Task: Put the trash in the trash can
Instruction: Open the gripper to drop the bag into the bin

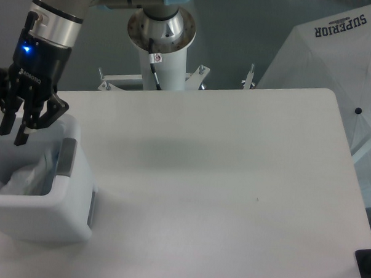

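White table [233,172], white umbrella [336,65]

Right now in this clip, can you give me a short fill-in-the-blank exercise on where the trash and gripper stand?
1. The crumpled clear plastic bag lies ____ the boxy white plastic bin.
2. The two-finger gripper hangs above the bin with its jaws ____.
3. The grey panel sits on the bin's ____.

Missing words: inside; open; rim

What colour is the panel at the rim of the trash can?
Grey. The panel sits on the white trash can, shown in the fixed camera view.
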{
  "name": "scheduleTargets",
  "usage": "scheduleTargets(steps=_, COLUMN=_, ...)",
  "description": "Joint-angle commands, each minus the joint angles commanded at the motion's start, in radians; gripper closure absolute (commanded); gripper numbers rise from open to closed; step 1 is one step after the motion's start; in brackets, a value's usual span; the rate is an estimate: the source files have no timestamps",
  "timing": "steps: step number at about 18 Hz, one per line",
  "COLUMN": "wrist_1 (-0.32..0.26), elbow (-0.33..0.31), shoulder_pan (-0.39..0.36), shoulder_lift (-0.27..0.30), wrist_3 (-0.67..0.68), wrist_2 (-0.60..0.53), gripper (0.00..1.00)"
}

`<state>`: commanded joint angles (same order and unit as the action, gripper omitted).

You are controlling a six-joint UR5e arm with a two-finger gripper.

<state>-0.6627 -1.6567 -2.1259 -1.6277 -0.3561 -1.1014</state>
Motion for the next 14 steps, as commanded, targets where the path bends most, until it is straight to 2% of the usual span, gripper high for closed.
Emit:
scheduleTargets(steps=3, wrist_1=0.002, elbow=0.0, shoulder_pan=-0.113, shoulder_lift=0.022, wrist_3=0.015, wrist_2=0.008, gripper=0.0)
scheduleTargets(steps=7, wrist_1=0.0, elbow=0.06, shoulder_pan=-0.213, shoulder_lift=0.005, wrist_3=-0.061, wrist_2=0.003, gripper=0.0)
scheduleTargets(steps=10, wrist_1=-0.002, elbow=0.052, shoulder_pan=-0.282, shoulder_lift=0.003, wrist_3=-0.177, wrist_2=0.003, gripper=0.0)
scheduleTargets(steps=14, wrist_1=-0.006, elbow=0.046, shoulder_pan=-0.331, shoulder_lift=0.009, wrist_3=-0.241, wrist_2=0.002, gripper=0.0)
